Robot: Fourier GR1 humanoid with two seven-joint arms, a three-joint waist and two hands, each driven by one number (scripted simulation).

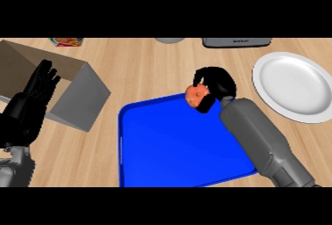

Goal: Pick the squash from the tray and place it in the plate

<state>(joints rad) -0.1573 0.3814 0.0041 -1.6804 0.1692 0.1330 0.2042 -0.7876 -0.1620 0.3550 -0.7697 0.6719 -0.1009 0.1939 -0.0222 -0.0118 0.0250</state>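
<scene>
Right hand point(218, 82) curled round squash point(194, 96), seemingly above tray point(175, 145).

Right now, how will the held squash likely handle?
The squash looks small and rounded, so probably light and apt to roll on the plate. Undeformed inside the curled right hand, it seems stiff.

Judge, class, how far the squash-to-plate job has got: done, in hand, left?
Done: the right hand is curled round the squash at the blue tray's far corner. In hand: lifting it; whether it is clear of the tray I cannot tell. Left: carrying it right and setting it on the white plate.
</scene>
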